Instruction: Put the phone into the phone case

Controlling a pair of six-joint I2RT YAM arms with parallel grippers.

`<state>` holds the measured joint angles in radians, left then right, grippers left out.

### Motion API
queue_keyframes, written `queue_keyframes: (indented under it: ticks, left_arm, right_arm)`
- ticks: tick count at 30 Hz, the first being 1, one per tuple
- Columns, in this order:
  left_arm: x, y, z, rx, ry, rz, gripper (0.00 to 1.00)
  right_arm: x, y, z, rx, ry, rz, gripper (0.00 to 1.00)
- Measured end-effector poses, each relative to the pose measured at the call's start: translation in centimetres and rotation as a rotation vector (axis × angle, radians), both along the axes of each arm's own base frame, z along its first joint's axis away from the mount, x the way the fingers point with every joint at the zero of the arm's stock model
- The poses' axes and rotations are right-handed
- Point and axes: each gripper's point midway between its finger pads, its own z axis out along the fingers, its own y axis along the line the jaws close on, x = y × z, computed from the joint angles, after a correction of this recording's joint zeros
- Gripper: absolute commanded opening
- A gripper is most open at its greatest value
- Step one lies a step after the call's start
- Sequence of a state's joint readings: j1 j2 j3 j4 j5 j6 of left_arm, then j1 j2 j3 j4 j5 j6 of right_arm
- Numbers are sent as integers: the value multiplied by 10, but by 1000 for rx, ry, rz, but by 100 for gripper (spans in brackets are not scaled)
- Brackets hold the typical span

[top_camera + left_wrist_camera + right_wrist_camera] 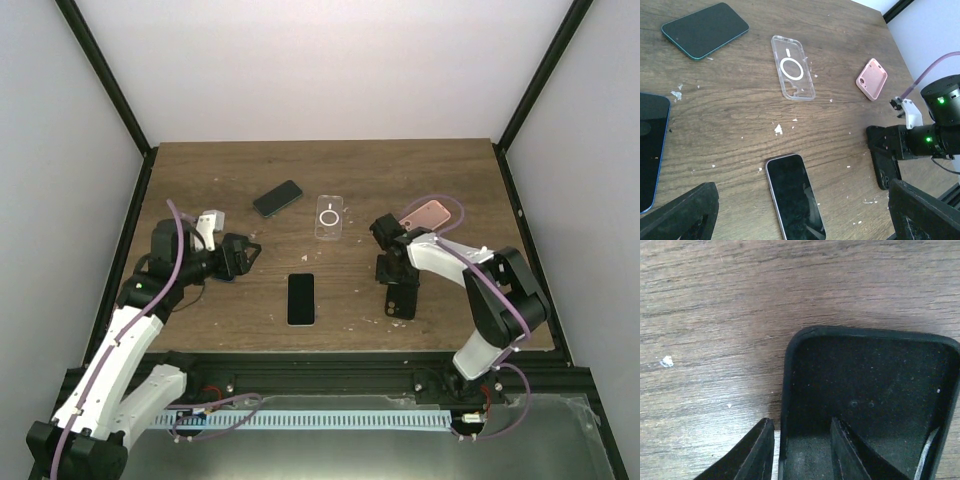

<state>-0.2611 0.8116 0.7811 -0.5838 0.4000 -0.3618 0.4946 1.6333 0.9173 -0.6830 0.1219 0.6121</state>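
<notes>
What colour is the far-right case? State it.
The case is pink; clearest in left wrist view.

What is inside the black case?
One finger of the right gripper sits inside the black case; the rest seen is bare. Its near end is out of frame.

The bench [400, 165] is open along its far edge. 4 obstacles occupy the middle: teal phone [278, 198], clear case [329, 217], pink case [428, 213], black phone [301, 298].
</notes>
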Motion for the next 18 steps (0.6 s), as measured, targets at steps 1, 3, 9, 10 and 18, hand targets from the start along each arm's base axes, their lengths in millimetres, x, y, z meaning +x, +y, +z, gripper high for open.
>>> queue_keyframes:
  ticks: [1,3,9,10,18]
  left_arm:
    - [0,1,0,2,1,3,93]
    - [0,1,-1,5,2,6,93]
    - [1,2,-2,10,6,11,93]
    - [1,2,-3,11,8,11,93]
    - [2,2,-7,17,24,12,93]
  right_arm:
    - [1,0,0,1,-5,-3,25]
    - [3,1,0,4,-12,-8,15]
    - [11,17,1,34,-29,18,1]
    - [11,18,1,33,-27,23,1]
    - [17,82,18,165,-67,144,1]
